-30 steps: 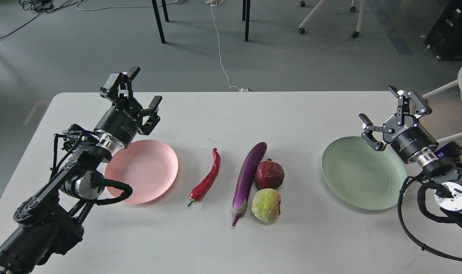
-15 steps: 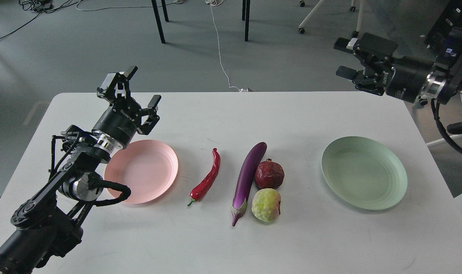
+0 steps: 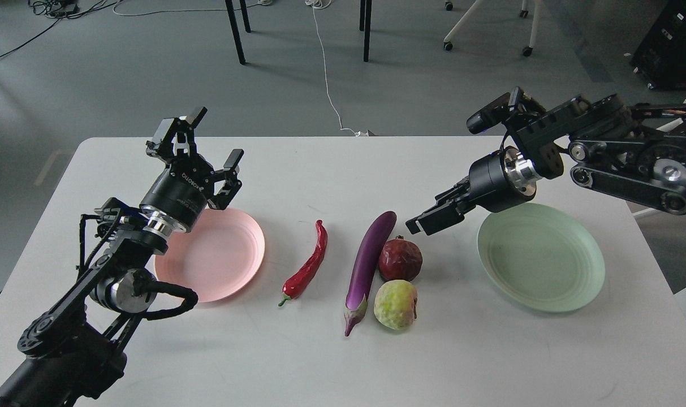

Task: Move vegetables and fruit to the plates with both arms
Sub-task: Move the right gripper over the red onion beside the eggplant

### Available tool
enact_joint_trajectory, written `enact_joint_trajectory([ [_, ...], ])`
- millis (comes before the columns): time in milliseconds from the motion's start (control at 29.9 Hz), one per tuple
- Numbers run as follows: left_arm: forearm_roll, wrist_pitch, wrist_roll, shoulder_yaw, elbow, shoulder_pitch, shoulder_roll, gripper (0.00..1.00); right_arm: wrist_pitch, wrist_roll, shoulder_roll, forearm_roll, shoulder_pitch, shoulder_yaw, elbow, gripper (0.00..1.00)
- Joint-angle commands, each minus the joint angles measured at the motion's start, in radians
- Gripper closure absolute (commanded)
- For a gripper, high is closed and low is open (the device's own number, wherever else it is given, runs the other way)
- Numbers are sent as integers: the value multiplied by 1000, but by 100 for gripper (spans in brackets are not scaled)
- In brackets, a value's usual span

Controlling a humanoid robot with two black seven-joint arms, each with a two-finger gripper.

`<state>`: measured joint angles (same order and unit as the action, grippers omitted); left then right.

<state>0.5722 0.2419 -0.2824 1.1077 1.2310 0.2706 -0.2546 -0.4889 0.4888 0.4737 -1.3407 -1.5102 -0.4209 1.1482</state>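
A red chili pepper [image 3: 309, 265], a purple eggplant [image 3: 368, 260], a dark red wrinkled fruit [image 3: 400, 260] and a lumpy yellow-green fruit [image 3: 395, 304] lie mid-table between a pink plate [image 3: 224, 260] on the left and a mint green plate [image 3: 540, 257] on the right. Both plates are empty. My left gripper [image 3: 212, 141] is open and empty, raised above the pink plate's far edge. My right gripper [image 3: 421, 223] is open and empty. It points down-left and hovers just above and right of the dark red fruit, beside the eggplant's tip.
The white table [image 3: 320, 169] carries only these things. Beyond its far edge is grey floor with chair legs [image 3: 235, 31], a white cable [image 3: 326, 73] and black equipment [image 3: 671, 45] at the far right.
My right arm swung from the table's right side up and out past the far edge, then down-left to the dark red fruit. My left gripper shifted only slightly. The food and plates stayed put.
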Motion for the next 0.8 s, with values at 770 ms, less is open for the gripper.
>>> enact_joint_trajectory([
  [770, -2, 4, -7, 37, 1, -2, -5, 1, 0, 0, -256, 84, 82, -131, -219, 1],
])
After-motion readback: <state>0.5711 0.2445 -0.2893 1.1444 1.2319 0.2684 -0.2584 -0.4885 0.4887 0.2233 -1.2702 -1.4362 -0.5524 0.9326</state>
